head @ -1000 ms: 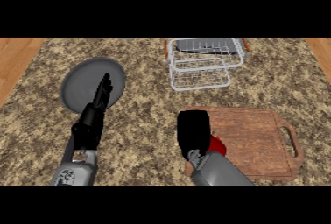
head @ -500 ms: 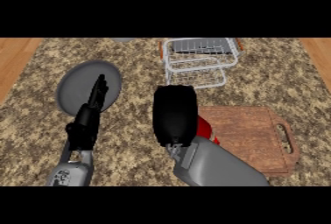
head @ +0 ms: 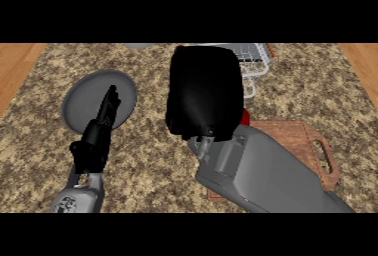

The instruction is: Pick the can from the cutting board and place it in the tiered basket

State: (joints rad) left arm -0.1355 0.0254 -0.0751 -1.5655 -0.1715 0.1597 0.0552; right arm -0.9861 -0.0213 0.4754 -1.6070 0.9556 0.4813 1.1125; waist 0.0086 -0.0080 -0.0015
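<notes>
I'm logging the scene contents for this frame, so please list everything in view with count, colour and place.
counter: one, speckled brown stone with wood at both side edges, fills the view.
plate: one, grey, left of centre, partly behind the left hand.
cutting board: one, reddish-brown wood with a handle slot, lower right, mostly under the right forearm.
tiered basket: one, white wire, top centre-right, largely hidden by the right hand.
can: one, red, only a sliver shows at the right hand's edge.
left hand: one, black, straight and edge-on over the plate.
right hand: one, black, raised at centre, back towards the view.
</notes>
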